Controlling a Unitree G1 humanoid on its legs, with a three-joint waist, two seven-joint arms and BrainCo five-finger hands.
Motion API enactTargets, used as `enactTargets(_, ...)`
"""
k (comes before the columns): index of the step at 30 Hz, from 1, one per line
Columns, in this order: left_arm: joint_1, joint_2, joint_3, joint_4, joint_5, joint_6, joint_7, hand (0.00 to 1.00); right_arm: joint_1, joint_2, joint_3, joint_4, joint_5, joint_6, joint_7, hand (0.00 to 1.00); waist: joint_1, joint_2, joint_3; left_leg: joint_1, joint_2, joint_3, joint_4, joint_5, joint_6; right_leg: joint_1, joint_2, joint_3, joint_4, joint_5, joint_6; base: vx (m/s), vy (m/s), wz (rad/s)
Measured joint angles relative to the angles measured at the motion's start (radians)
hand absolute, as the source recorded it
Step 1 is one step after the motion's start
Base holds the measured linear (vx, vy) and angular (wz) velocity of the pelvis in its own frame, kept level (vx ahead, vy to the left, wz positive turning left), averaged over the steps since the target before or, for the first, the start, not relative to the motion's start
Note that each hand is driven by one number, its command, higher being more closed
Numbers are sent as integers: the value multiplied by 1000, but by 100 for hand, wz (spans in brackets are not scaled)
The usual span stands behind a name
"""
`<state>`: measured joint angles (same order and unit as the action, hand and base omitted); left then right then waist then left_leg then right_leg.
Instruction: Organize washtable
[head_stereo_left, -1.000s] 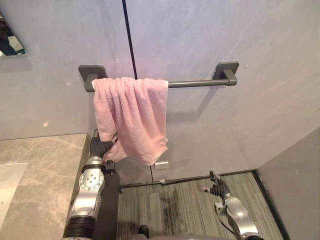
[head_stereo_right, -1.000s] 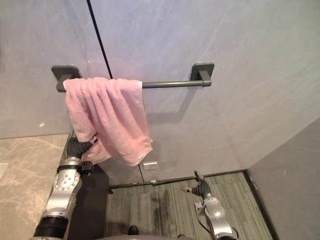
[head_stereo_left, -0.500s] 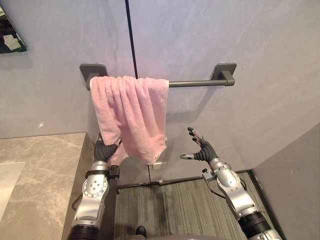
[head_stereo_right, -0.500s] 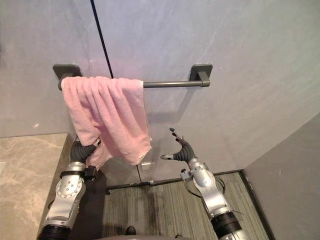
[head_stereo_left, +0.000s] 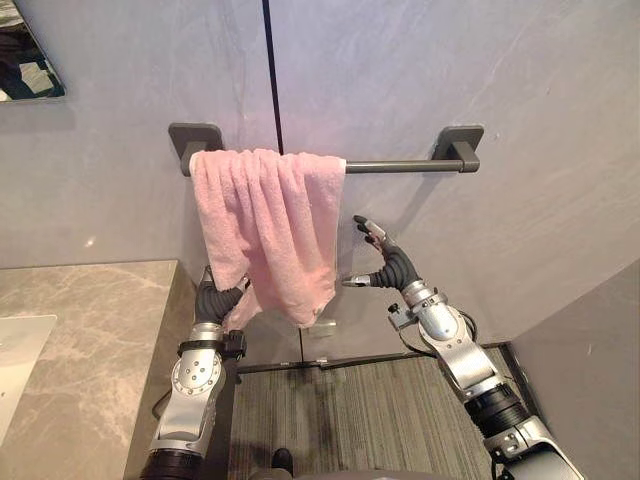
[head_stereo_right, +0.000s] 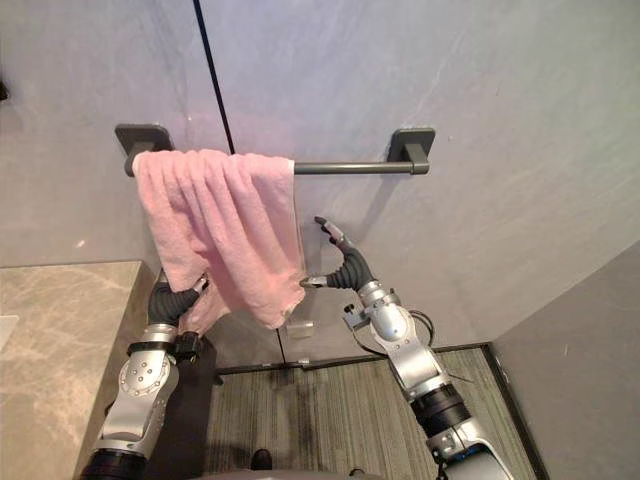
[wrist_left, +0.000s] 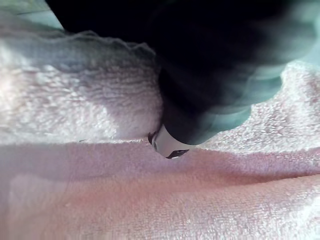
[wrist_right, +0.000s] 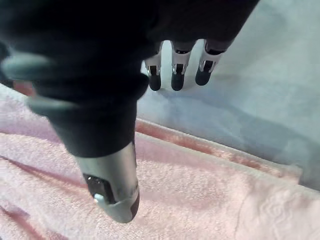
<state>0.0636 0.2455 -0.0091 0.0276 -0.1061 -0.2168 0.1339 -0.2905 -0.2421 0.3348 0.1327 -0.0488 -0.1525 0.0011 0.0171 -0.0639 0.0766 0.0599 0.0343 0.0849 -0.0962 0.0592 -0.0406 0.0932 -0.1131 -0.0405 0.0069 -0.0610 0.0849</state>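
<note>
The pink towel (head_stereo_left: 268, 222) hangs bunched over the left end of the wall bar (head_stereo_left: 400, 166), above the counter's (head_stereo_left: 90, 330) right edge. The left hand (head_stereo_left: 214, 301) is buried in the towel's lower folds, so its grip cannot be told. The right hand (head_stereo_left: 393, 268) is spread wide and empty just beside the towel's right edge.

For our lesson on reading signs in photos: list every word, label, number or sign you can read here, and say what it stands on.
No text can be read here.
The towel, bar, wall and counter show no lettering.
The small white plate on the wall below the towel is too small to tell.
</note>
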Motion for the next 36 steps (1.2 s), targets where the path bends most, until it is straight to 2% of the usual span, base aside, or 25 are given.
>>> enactTargets(12,-7,0,-24,0,-11,-1,0,100,-84,1,70,61,40,2,3,0,6,12,-18,-28,4,-3,-1,13,-1,-29,4,2,8,1,-2,-22,-5,0)
enactTargets(15,-26,0,-29,0,-19,-1,1,100,-105,-3,75,101,44,4,3,0,25,12,-18,-32,5,-3,0,15,-2,-28,6,2,8,3,-3,0,0,0)
enactTargets(22,-47,2,-29,0,-40,-1,0,100,-165,0,112,138,70,6,5,0,30,10,-20,-60,12,-9,0,25,-5,-51,13,-4,7,10,-9,-10,-5,1)
enactTargets(23,-47,2,-29,0,-40,-1,0,100,-168,0,116,138,71,7,6,100,33,10,-20,-60,14,-9,0,26,-6,-52,15,-4,7,11,-10,0,0,0)
enactTargets(27,-52,4,-30,0,-41,-1,0,100,-195,-1,117,169,81,10,11,100,54,10,-20,-67,25,-16,-1,33,-13,-54,27,-10,4,16,-17,-19,-15,4)
enactTargets(36,-64,14,-29,1,-41,-6,0,100,-228,-1,139,171,119,10,27,100,55,9,-21,-92,44,-27,-2,46,-23,-70,46,-16,-7,28,-26,-28,-18,2)
